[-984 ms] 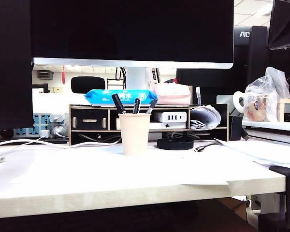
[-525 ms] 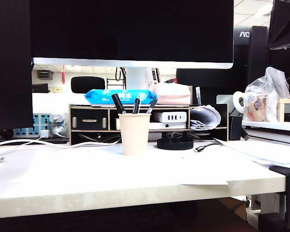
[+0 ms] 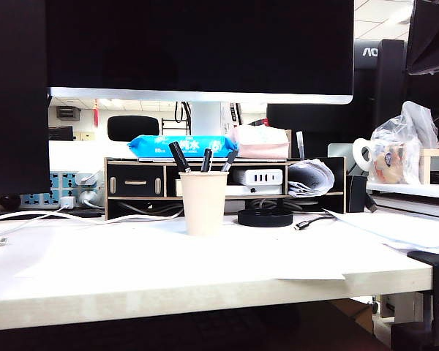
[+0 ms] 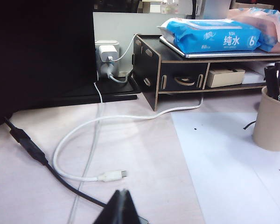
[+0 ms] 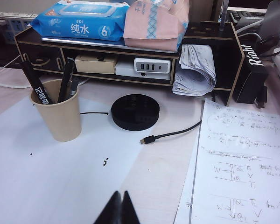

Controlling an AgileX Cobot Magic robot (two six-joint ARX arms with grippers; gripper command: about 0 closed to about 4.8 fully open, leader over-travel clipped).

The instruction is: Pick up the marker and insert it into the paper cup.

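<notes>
Office bench (image 3: 132, 278); marker (image 5: 35, 85) already upright inside paper cup (image 5: 60, 116), centre frame. Left claw (image 4: 122, 207) and right claw (image 5: 119, 207) shut, empty, low foreground. Insertion judged done; retreat only.

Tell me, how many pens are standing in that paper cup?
3, all leaning in the paper cup: the long marker with white lettering on one side, a shorter dark pen mid-cup, and another pen beside it. Anything lower inside is hidden.
</notes>
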